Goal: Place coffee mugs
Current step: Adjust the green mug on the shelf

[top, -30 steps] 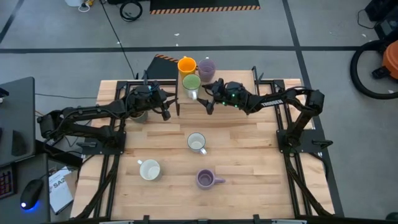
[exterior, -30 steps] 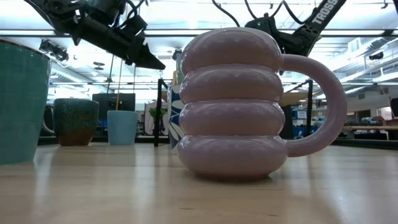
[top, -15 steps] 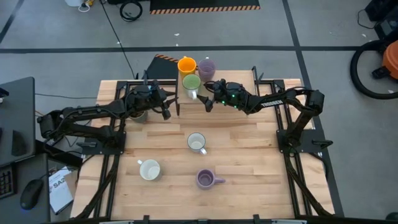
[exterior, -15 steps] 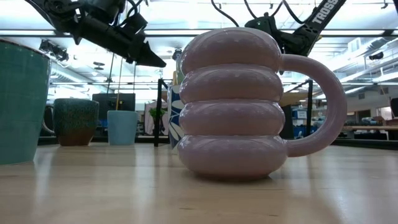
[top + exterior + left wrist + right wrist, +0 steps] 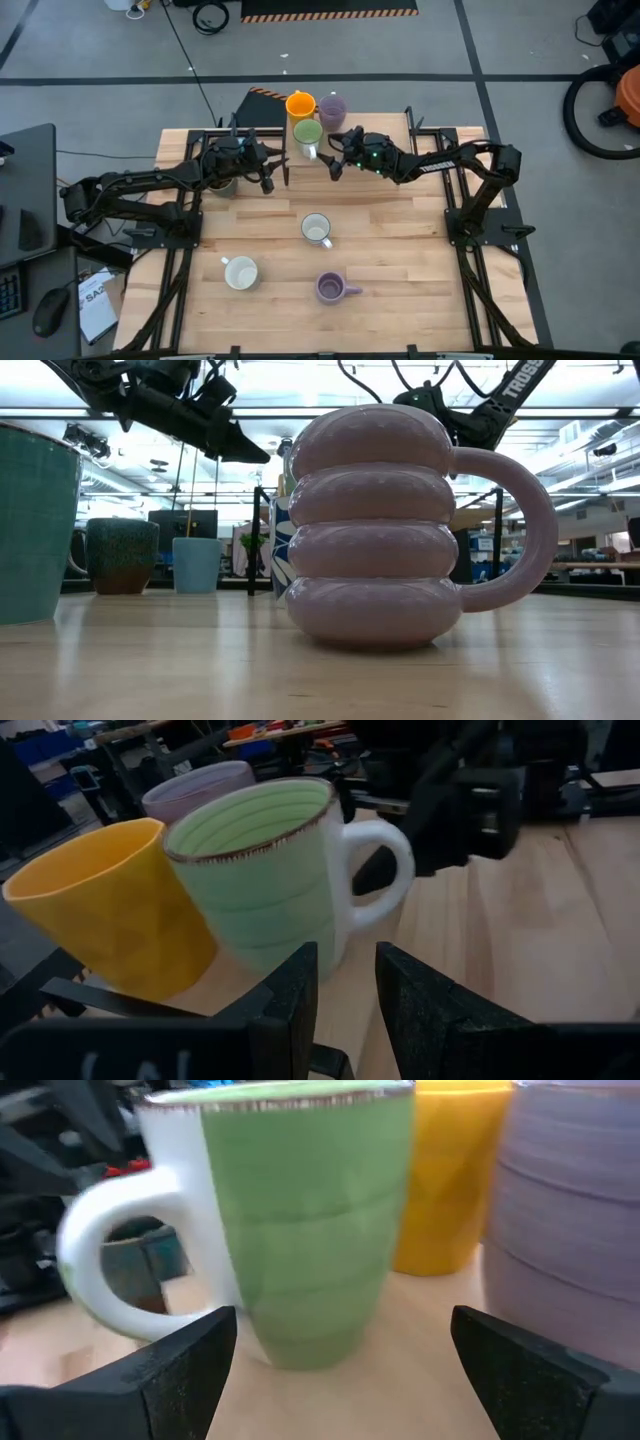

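Note:
A green mug (image 5: 308,133) with a white handle (image 5: 375,870) stands upright near the table's far edge, next to an orange mug (image 5: 300,103) and a pale purple mug (image 5: 332,108). My left gripper (image 5: 347,970) hovers to its left, pointing at it, its fingers a narrow gap apart with nothing between them. My right gripper (image 5: 337,1325) faces the green mug (image 5: 310,1220) from the right, wide open and clear of it. A ribbed purple mug (image 5: 370,525), a teal mug (image 5: 241,272) and a blue-patterned mug (image 5: 316,229) stand on the near half.
A dark speckled mug (image 5: 122,555) and a blue mug (image 5: 196,563) stand at the left, partly under my left arm (image 5: 150,185). A thin dark post (image 5: 287,160) rises between the two grippers. Bare wood lies right of the middle mugs (image 5: 410,250).
My right gripper has turned a little at the wrist while staying in place by the green mug. No mug has moved.

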`<state>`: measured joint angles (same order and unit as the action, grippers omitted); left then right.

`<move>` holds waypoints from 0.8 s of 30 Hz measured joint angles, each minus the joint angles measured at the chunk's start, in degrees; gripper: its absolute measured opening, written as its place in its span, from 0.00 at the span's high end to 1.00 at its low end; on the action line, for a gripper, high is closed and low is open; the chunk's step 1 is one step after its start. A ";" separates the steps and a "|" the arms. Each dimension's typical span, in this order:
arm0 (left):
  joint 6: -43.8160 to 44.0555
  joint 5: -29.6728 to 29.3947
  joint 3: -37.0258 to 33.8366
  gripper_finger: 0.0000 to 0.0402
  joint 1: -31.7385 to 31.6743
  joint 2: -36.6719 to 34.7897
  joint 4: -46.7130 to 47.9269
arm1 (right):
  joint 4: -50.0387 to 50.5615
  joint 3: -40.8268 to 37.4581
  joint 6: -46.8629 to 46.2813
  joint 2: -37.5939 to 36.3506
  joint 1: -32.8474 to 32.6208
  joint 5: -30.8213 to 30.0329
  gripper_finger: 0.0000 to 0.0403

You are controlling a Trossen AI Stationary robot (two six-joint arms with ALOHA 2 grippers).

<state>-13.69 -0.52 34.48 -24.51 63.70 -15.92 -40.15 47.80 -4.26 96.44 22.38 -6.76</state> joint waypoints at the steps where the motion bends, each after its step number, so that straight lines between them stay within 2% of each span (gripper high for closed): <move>1: 0.00 0.27 0.00 0.73 0.00 0.00 0.03 | 0.55 0.01 0.36 0.00 0.16 0.00 0.07; 6: 0.00 0.38 0.00 0.73 0.00 0.00 0.39 | 3.09 -0.01 1.80 0.00 0.36 0.33 0.07; 24: 0.70 0.38 0.02 0.73 0.00 0.00 -0.08 | -0.75 0.01 1.48 0.00 -3.08 -0.65 0.07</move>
<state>-12.99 -0.14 34.50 -24.51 63.70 -16.00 -40.90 47.81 -2.79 96.44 19.30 -7.42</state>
